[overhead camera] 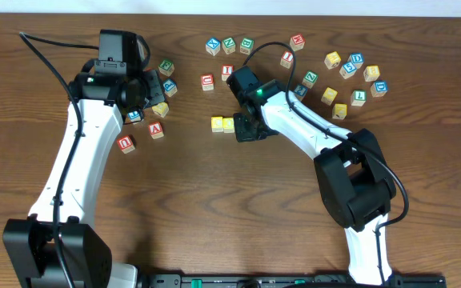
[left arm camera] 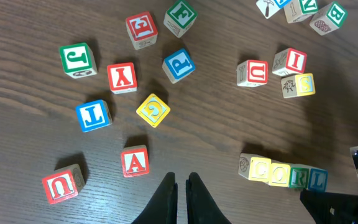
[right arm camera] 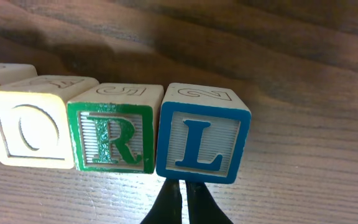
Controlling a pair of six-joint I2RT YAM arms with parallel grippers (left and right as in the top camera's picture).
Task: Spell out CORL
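4 lettered blocks stand in 1 row on the counter (right arm camera: 316,162), side against side: yellow C block (left arm camera: 261,169), yellow O block (right arm camera: 27,130), green R block (right arm camera: 114,138), blue L block (right arm camera: 202,140). The row reads C-O-R-L in the left wrist view and lies near the middle of the counter. In the right wrist view only an edge of the C block shows at the far left. From overhead only the 2 yellow blocks are visible, since the right arm's wrist covers the other 2. Right hand (right arm camera: 183,185): fingers pressed together, nothing between them, tips just at the lower front edge of the L block; whether they touch it cannot be told. Left hand (left arm camera: 181,178): fingers drawn in to a thin slit, holding nothing, poised above bare wood just right of a red A block (left arm camera: 134,162). Loose stock near the left hand: red U block (left arm camera: 62,185), blue T block, yellow G block (left arm camera: 153,109), red Y block (left arm camera: 122,77), green J block (left arm camera: 78,60), blue P block (left arm camera: 179,65), red E block (left arm camera: 142,30), green F block (left arm camera: 180,16). Above the row, apart from it: a second red U (left arm camera: 252,73), red I block (left arm camera: 294,61), yellow S block (left arm camera: 300,85). Further blocks lie scattered along the far edge, letters mostly too small to read.
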